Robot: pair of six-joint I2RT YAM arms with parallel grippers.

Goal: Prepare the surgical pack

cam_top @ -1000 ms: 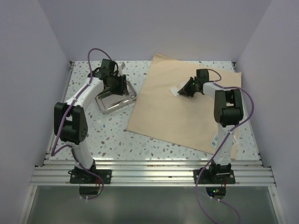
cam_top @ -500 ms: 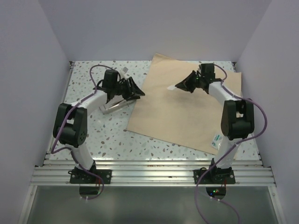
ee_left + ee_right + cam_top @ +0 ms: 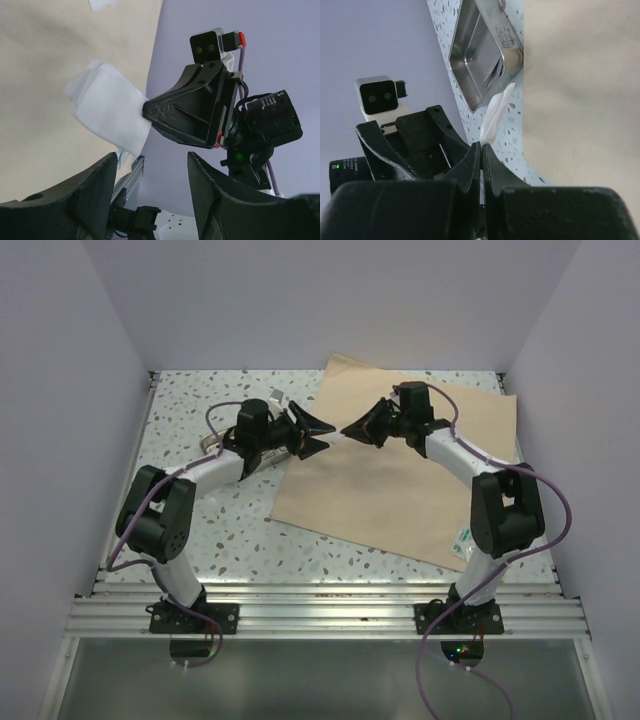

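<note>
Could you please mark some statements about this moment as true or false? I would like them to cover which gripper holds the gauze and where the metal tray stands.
1. The right gripper is shut on a white gauze square. True.
2. The left gripper also grips this gauze. False: its fingers are open and apart from it.
3. The shiny rectangular metal tray stands on the tan-beige wrap sheet. False: it stands on the speckled table, beside the sheet's edge.
4. The tray looks empty inside. True.
</note>
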